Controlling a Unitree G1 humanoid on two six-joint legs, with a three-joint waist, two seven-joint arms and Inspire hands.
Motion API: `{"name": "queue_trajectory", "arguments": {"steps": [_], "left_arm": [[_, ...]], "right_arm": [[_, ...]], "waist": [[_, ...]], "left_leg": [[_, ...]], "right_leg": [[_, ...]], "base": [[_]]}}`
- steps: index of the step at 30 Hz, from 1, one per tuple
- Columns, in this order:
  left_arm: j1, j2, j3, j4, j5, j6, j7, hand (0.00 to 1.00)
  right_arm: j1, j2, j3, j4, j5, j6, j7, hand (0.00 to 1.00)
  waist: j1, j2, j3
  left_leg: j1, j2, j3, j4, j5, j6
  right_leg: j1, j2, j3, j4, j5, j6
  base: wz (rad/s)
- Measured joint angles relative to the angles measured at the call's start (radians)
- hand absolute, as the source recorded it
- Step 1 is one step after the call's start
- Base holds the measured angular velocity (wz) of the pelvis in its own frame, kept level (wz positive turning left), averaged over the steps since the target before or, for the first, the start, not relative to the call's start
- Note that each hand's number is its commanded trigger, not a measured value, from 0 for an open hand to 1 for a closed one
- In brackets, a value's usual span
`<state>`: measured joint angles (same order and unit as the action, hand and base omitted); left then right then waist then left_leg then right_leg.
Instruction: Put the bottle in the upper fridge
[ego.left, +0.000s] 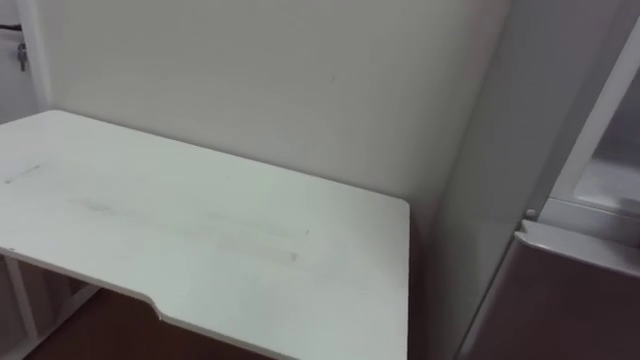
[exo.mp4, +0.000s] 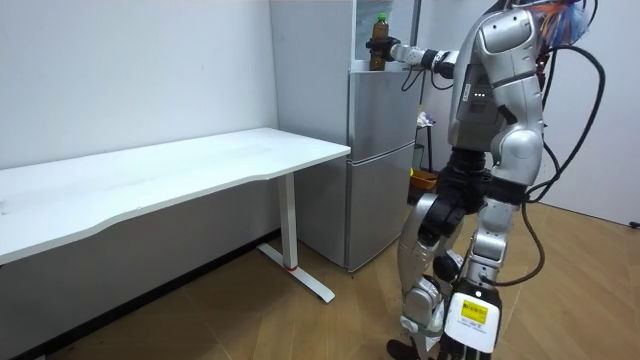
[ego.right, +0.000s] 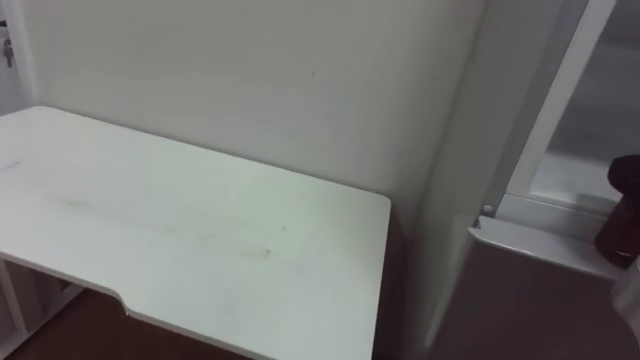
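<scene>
One bottle (exo.mp4: 379, 42), one fridge (exo.mp4: 380, 170), one table (exo.mp4: 180, 170)

I am seeing the bench (ego.left: 200, 230) top lying open from end to end, so a hand is finding free passage above it as far as the wall (ego.left: 250, 90) behind. At the bench's right end the fridge (ego.left: 480, 180) side is rising as a barrier, just beside the edge. The upper compartment (ego.right: 590, 130) is standing open above the lower door (ego.right: 530, 300), and the bottle (ego.right: 622, 215), held in my right hand (exo.mp4: 400, 50), is blocking part of its threshold.
</scene>
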<state>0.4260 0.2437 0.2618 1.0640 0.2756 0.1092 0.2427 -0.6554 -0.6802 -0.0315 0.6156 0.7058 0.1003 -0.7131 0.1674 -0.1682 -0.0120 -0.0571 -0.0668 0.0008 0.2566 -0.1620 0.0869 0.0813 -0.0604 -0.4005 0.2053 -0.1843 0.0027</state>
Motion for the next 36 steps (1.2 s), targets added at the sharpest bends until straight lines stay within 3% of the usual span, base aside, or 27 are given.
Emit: {"name": "queue_trajectory", "arguments": {"steps": [6,12,21,28,33,36], "left_arm": [[0.000,0.020,0.002,-0.007,0.001,0.003,0.000,0.00],[0.000,0.021,0.000,-0.005,0.000,0.011,0.000,0.00],[0.002,0.021,-0.002,-0.006,0.000,0.008,0.002,0.00],[0.003,0.021,-0.004,-0.006,-0.009,0.002,0.007,0.00],[0.006,0.021,-0.004,-0.009,-0.009,0.002,0.010,0.00],[0.006,0.022,-0.004,-0.011,-0.008,0.002,0.010,0.00]], "right_arm": [[-0.061,-0.013,0.056,0.096,0.001,0.010,0.011,1.00],[-0.112,-0.016,0.100,0.163,0.001,0.011,0.026,1.00],[-0.149,-0.016,0.152,0.163,-0.033,0.033,-0.028,1.00],[-0.171,-0.017,0.169,0.116,-0.049,0.034,-0.121,1.00],[-0.178,-0.039,0.169,0.030,-0.049,0.041,-0.143,1.00],[-0.228,-0.039,0.170,0.029,-0.049,0.041,-0.142,1.00]], "waist": [[0.007,-0.001,-0.0003],[0.015,0.004,0.0023],[0.031,0.017,0.0023],[0.032,0.025,-0.0046],[0.030,0.023,-0.0061],[0.031,0.021,-0.0046]], "left_leg": [[-0.008,0.000,-0.010,0.013,0.001,-0.005],[-0.008,0.002,-0.008,0.017,0.004,-0.008],[-0.002,0.006,-0.005,0.012,0.009,-0.012],[-0.009,0.007,-0.005,0.008,0.014,-0.016],[0.004,0.007,-0.005,-0.008,0.018,-0.020],[0.016,0.007,-0.006,-0.020,0.020,-0.023]], "right_leg": [[-0.002,-0.003,-0.009,-0.002,0.002,-0.006],[-0.013,-0.001,0.003,-0.002,-0.003,-0.014],[-0.015,0.004,0.019,0.001,-0.005,-0.018],[-0.029,0.004,0.025,0.016,-0.008,-0.024],[-0.027,0.003,0.026,0.017,-0.015,-0.027],[-0.013,0.003,0.024,0.014,-0.018,-0.029]], "base": [[0.05],[-0.01],[-0.03],[0.00],[0.00],[0.01]]}}
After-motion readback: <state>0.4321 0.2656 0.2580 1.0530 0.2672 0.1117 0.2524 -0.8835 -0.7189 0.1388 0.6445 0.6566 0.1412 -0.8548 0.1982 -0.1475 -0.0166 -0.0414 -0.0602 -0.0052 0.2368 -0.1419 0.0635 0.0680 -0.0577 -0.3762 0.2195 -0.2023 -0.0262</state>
